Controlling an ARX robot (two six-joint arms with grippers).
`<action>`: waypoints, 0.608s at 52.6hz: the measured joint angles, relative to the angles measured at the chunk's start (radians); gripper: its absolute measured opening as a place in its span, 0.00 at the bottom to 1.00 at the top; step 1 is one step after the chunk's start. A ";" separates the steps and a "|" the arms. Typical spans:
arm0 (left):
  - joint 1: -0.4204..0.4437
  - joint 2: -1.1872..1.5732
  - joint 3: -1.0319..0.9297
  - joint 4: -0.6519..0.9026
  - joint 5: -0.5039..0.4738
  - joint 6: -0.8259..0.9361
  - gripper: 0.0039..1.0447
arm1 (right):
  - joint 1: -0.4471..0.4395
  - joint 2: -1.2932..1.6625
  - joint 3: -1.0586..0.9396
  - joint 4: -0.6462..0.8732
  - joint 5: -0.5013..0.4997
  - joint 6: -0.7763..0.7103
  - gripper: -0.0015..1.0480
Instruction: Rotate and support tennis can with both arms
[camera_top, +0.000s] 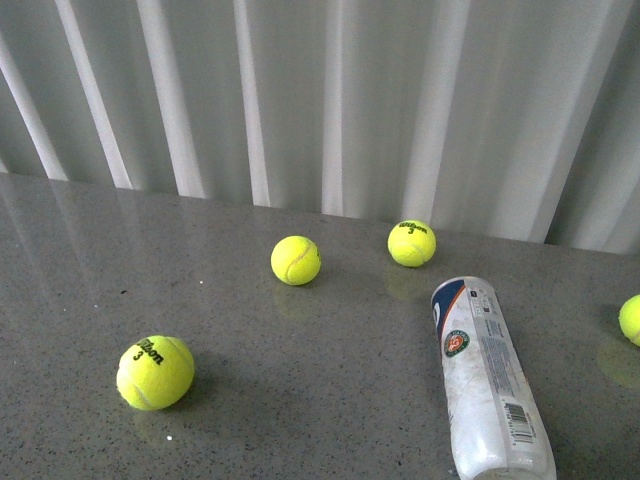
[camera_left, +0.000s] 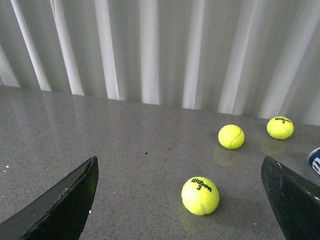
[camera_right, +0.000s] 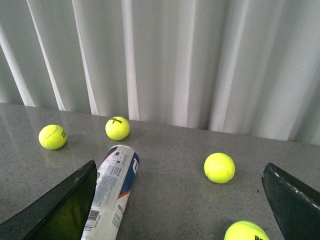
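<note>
Plainly, in front the tennis can (camera_top: 487, 375) is lying flat on the table (camera_top: 300, 420), rightward, no arm showing. At the left wrist the left gripper (camera_left: 178, 162) is gaping empty toward a Wilson ball (camera_left: 200, 195) worth skirting. At the right wrist the right gripper (camera_right: 178, 164) is hanging spread beside the can, whose ends both should be cupping.

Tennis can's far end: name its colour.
Dark blue, edged with orange, on the tennis can; the front view shows it best.
</note>
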 joint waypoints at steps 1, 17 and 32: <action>0.000 0.000 0.000 0.000 0.000 0.000 0.94 | 0.000 0.000 0.000 0.000 0.000 0.000 0.93; 0.000 0.000 0.000 0.000 0.000 0.000 0.94 | 0.000 0.000 0.000 0.000 0.000 0.000 0.93; 0.000 0.000 0.000 0.000 0.000 0.000 0.94 | 0.000 0.000 0.000 0.000 0.000 0.000 0.93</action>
